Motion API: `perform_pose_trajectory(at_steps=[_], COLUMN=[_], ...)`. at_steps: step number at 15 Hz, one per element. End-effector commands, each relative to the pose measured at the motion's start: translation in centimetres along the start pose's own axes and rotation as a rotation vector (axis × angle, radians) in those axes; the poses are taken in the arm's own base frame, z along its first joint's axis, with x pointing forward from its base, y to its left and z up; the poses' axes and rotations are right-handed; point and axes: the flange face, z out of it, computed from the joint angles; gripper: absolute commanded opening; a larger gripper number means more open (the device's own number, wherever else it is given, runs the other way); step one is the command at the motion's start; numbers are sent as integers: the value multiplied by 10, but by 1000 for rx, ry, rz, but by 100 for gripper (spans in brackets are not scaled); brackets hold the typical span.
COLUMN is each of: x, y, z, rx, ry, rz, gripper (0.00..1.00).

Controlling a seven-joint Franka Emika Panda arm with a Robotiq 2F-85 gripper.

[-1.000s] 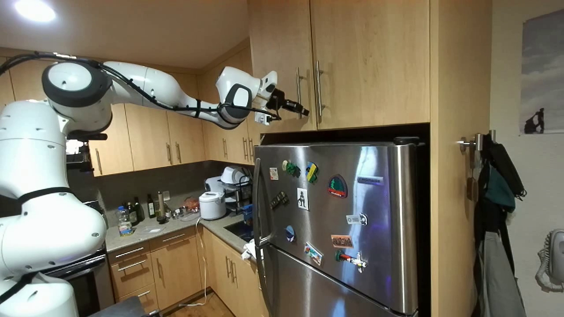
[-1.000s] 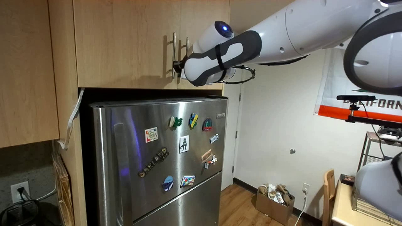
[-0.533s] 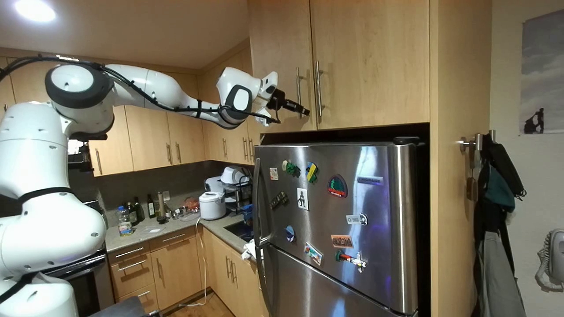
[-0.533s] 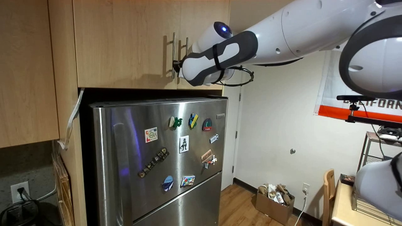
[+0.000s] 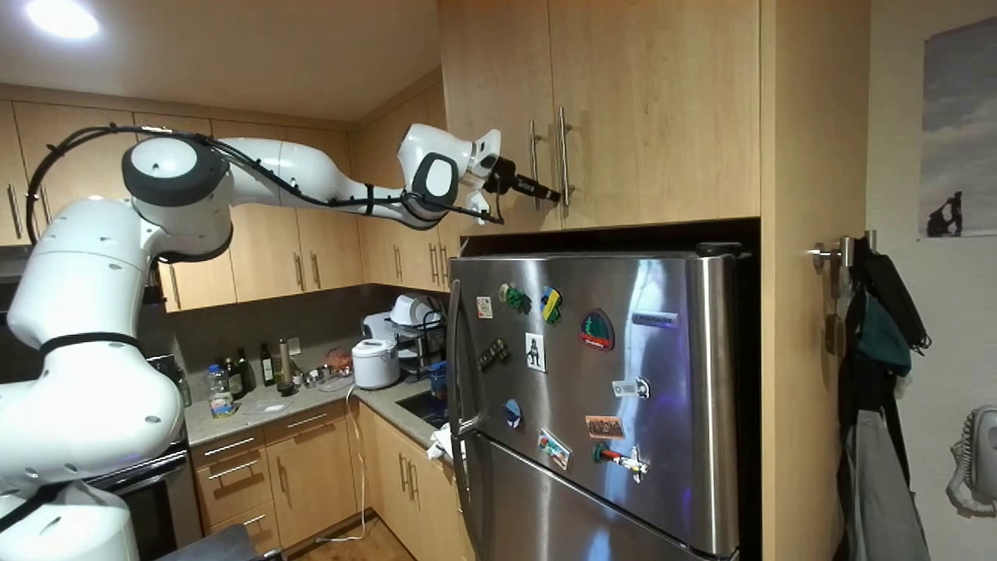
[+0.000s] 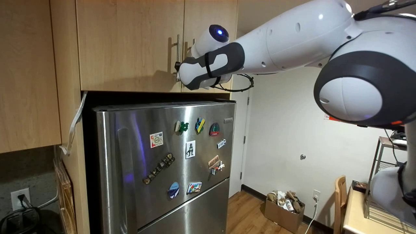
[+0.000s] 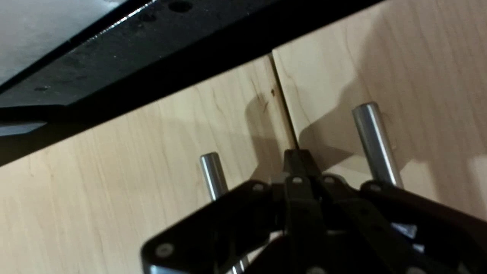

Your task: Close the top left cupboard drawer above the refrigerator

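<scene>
We see a tall stainless-steel refrigerator (image 5: 580, 382), the largest thing here. A white robot arm (image 6: 282, 42) reaches across to the left cupboard door (image 5: 498, 86), the one to be closed, a light-wood panel directly above the refrigerator. It looks almost level with the neighbour door (image 5: 662, 109) beside it, so we judge that only a last small push, or a check that it is home, is left. To finish well, we should press straight into the left door near its free edge, slowly and evenly, until both faces sit level, then draw back along the same line. A sideways drift could snag the left door's handle (image 5: 534, 164) or the neighbour's handle (image 5: 564, 152), two slim upright metal bars standing close together. The black gripper (image 7: 298, 156) points in between these bars. Its fingers (image 7: 292, 160) are pressed together, with no gap that we can make out and nothing in their hold. In the wrist view, which stands upside down, their tips lie at the thin dark seam (image 7: 284, 102) between the doors; whether they touch the panel or stop just short, we cannot tell.
</scene>
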Motion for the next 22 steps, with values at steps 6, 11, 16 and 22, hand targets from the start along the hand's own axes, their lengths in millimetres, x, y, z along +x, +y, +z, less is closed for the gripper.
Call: perform_pose_trajectory(at_steps=[6,11,16,22], x=[4,4,6,11], y=[-3,-3,2,12], z=[1,1,-6,-18], rx=[-12,-13,-1,-15], ry=[-25,-25,-15,-4], rz=[20,21,30,4], gripper=[1,1,0,0])
